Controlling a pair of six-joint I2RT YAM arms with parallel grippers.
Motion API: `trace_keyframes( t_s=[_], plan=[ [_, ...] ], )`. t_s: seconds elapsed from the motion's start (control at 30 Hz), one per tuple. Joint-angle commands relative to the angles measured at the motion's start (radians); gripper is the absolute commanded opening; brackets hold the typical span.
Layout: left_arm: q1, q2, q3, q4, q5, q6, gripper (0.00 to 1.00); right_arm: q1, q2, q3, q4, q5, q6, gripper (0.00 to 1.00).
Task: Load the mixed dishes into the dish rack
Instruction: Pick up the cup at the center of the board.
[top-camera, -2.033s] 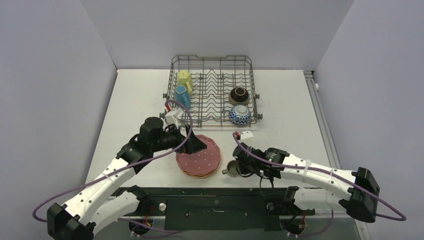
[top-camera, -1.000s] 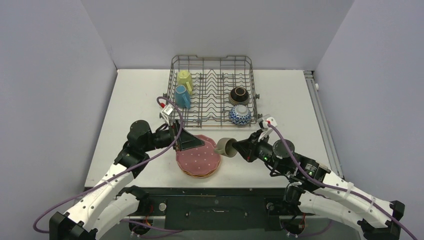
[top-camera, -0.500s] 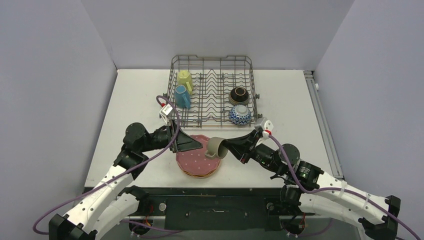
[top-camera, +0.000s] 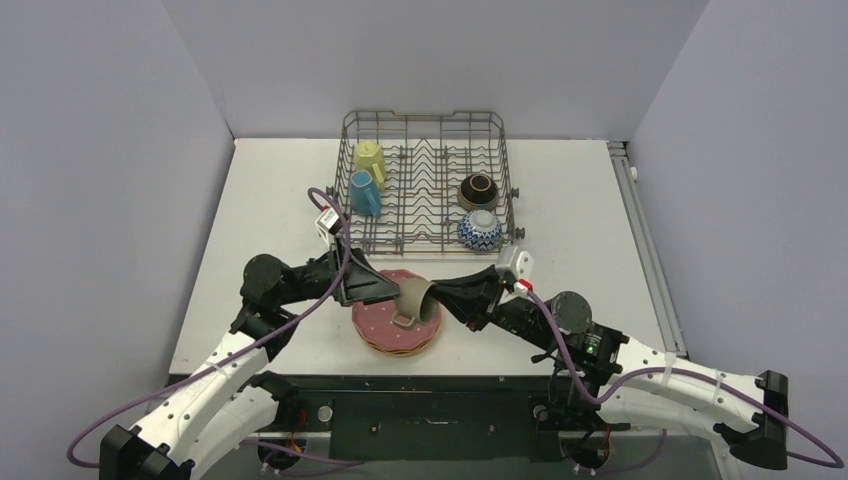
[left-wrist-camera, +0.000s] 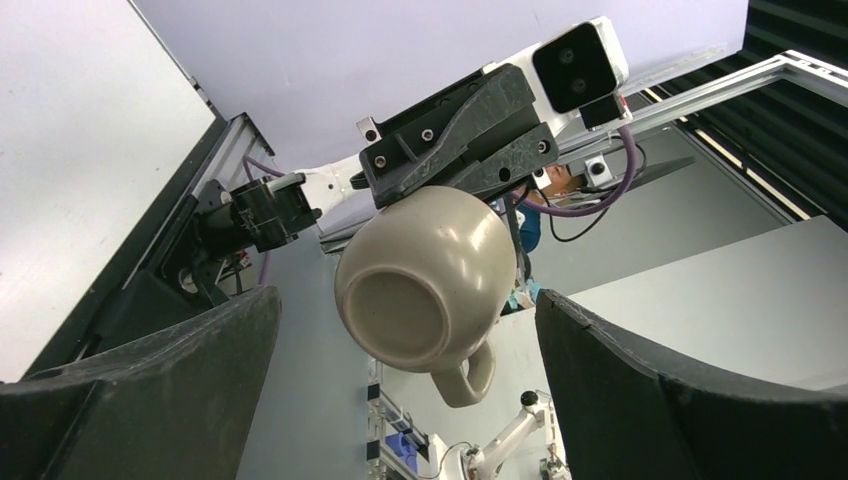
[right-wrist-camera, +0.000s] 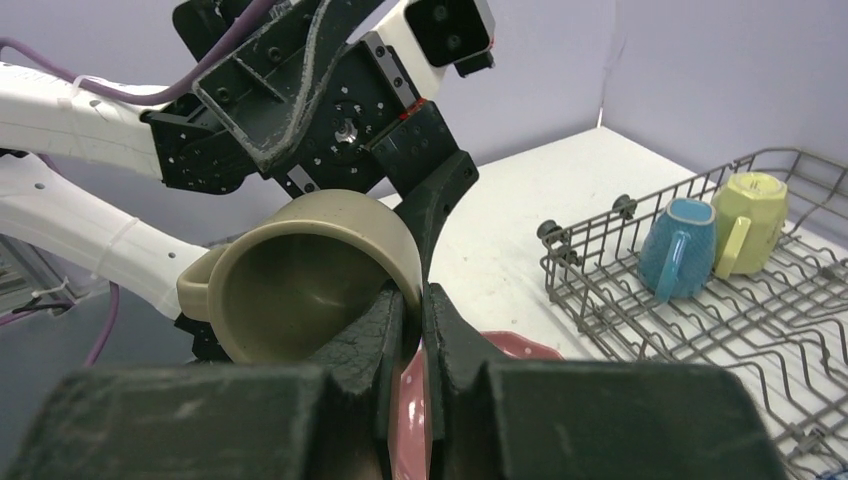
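Swung leftward and upward over the last two seconds, from low on the table at the right of the plates to a raised position above them, with the left arm drawn back a little to face it. Right gripper (top-camera: 432, 296): clamped shut on the small grey-olive mug (top-camera: 412, 298), one finger inside the mouth and one against the outer wall, pinching the rim only. Mug carried on its side, mouth toward the right wrist and base toward the left wrist, handle clear of the right fingers. Left gripper (top-camera: 392, 290): spread to full width, holding nothing, fingers (left-wrist-camera: 190, 380) flanking the mug body with no visible contact. Judged purpose: a handover, since the rim pinch leaves the whole outer wall free for a second grip. Directly below: stack of scalloped plates (top-camera: 385, 332), pink on top, not yet loaded. Beyond, at the far side of the table (top-camera: 580, 190): dish rack (top-camera: 425, 116), already carrying the yellow mug (top-camera: 369, 155) and blue mug (top-camera: 363, 190) on its left, and the dark brown bowl (top-camera: 478, 189) and blue-white bowl (top-camera: 480, 230) on its right. Probable reason for the transfer: mug positions on the rack's left side, nearer the left arm.
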Motion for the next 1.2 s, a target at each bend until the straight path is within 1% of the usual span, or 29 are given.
trace_keyframes(
  t_s=[0.0,0.1,0.3,0.53,0.77,0.87,0.97,1.17],
  plan=[
    [0.001,-0.017,-0.011,0.093,0.023,-0.042,0.96,0.025,0.021,-0.007,0.201,-0.033,-0.076,0.0],
    [0.001,-0.02,-0.017,0.093,0.03,-0.044,0.96,0.037,0.038,-0.011,0.249,-0.05,-0.106,0.0],
    [-0.004,-0.028,-0.02,0.112,0.042,-0.057,0.96,0.045,0.074,0.001,0.283,-0.058,-0.169,0.0],
    [-0.019,-0.036,-0.018,0.138,0.059,-0.074,0.96,0.045,0.12,0.014,0.31,-0.073,-0.201,0.0],
    [-0.028,-0.052,-0.032,0.16,0.068,-0.09,1.0,0.045,0.145,0.012,0.345,-0.074,-0.215,0.0],
    [-0.029,-0.054,-0.039,0.17,0.068,-0.095,0.93,0.045,0.148,0.007,0.364,-0.074,-0.212,0.0],
    [-0.03,-0.051,-0.049,0.196,0.067,-0.116,0.89,0.045,0.146,0.003,0.371,-0.074,-0.211,0.0],
    [-0.03,-0.045,-0.064,0.25,0.06,-0.149,0.74,0.044,0.142,-0.009,0.373,-0.075,-0.209,0.0]
  ],
)
